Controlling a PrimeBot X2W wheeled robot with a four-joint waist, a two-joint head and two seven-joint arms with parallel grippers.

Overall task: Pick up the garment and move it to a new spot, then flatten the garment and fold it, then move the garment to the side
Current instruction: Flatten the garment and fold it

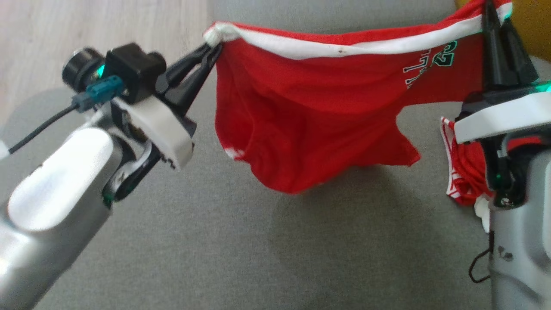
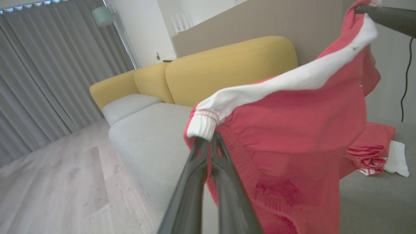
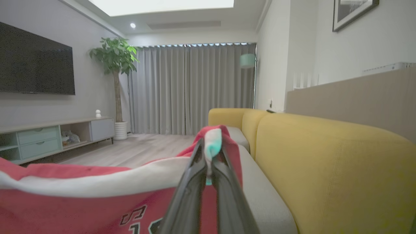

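The red garment (image 1: pixel 310 112) hangs in the air over the grey sofa seat (image 1: pixel 258 241), stretched between the two grippers. Its long axis follows the white band (image 1: pixel 353 45) along its upper edge. In the head view this band runs from the seat's left side to its right, sagging slightly in the middle and rising toward the right end.

The left gripper (image 1: pixel 214 46) has its fingers pinched tight on the ribbed left end of the band. In the left wrist view the gripper (image 2: pixel 209 139) has its fingertips meeting on that cuff, with the cloth (image 2: pixel 292 130) falling away to the right.

The right gripper (image 1: pixel 488 6) is likewise clamped on the band's other end, close to the yellow backrest (image 1: pixel 533 26). In the right wrist view the gripper (image 3: pixel 209 149) has its two fingers pressed together with fabric (image 3: pixel 65 195) bunched between the tips.

The red body of the garment hangs below the band in loose folds. Its lowest point is near the middle of the seat, above a shadow on the cushion; I cannot tell whether it touches. White-and-dark lettering (image 1: pixel 430 64) sits near the right end, tilted upward to the right.

A second red-and-white garment (image 1: pixel 462 172) lies crumpled on the seat near its right edge, beside the right arm. Pale wood floor (image 1: pixel 86 26) shows past the seat's far left corner.
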